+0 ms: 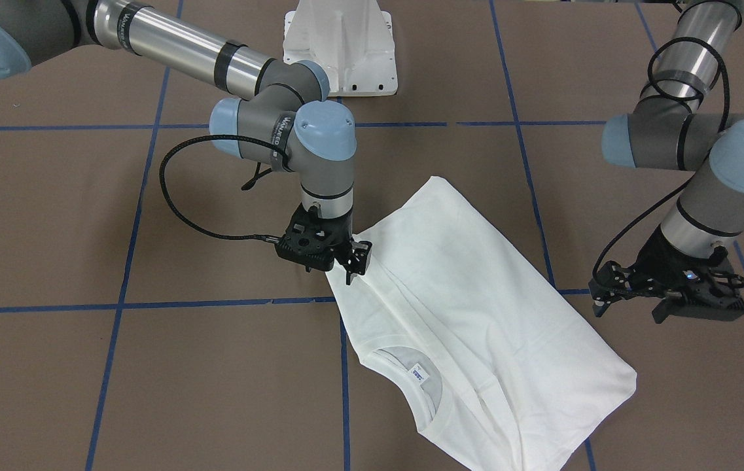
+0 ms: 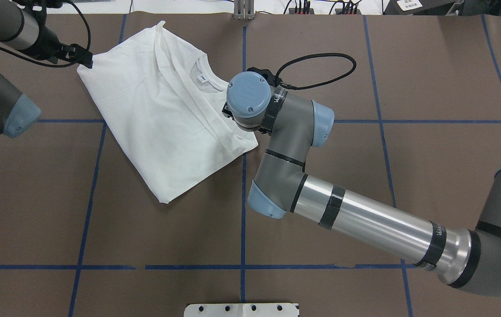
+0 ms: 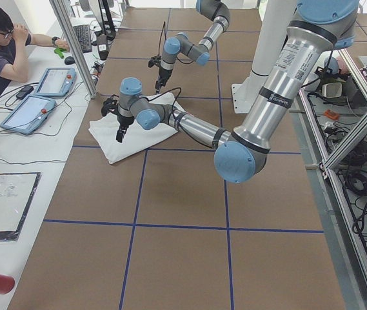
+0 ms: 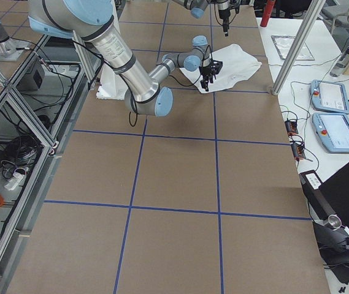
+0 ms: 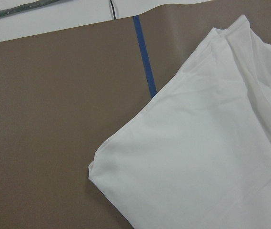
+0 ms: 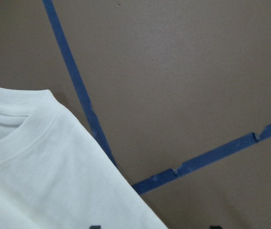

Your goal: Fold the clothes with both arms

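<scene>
Exterior front-facing: white T-shirt (image 1: 476, 294) lies folded on surface (image 1: 149, 366), right claw (image 1: 355, 267) released at its shoulder edge | overhead exterior: left claw (image 2: 82, 58) by far-left corner, state cannot tell | right wrist-mounted: collar (image 6: 21, 133) near claw; risk: pinching one layer would drag fold open.

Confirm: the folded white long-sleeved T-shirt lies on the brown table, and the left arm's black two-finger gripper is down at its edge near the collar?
Wrong arm: the right arm's black two-finger gripper is at the white T-shirt's edge, as the front-facing view shows. The rest stands.
</scene>
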Robot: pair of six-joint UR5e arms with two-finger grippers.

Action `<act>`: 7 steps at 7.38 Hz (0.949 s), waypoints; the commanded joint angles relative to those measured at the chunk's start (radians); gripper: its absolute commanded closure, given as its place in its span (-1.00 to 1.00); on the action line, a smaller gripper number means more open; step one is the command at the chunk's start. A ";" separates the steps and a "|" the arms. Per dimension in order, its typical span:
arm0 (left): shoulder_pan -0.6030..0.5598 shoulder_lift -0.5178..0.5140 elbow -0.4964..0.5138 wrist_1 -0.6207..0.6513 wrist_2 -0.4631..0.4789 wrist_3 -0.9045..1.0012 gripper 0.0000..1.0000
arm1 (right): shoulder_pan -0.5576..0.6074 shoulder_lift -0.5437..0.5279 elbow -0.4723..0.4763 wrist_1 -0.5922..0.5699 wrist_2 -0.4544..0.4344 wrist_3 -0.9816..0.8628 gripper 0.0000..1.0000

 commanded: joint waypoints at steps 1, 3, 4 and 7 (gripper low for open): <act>0.004 0.000 -0.005 0.000 -0.004 -0.037 -1.00 | -0.019 -0.004 -0.016 0.011 -0.004 0.032 -0.37; 0.007 0.000 -0.006 0.000 -0.004 -0.038 -1.00 | -0.019 -0.015 -0.016 0.010 -0.004 0.034 -0.37; 0.007 0.000 -0.008 0.000 -0.004 -0.038 -1.00 | -0.024 -0.015 -0.016 0.010 -0.004 0.034 -0.37; 0.007 0.000 -0.006 0.000 -0.004 -0.038 -1.00 | -0.030 -0.010 -0.010 0.011 -0.002 0.043 0.84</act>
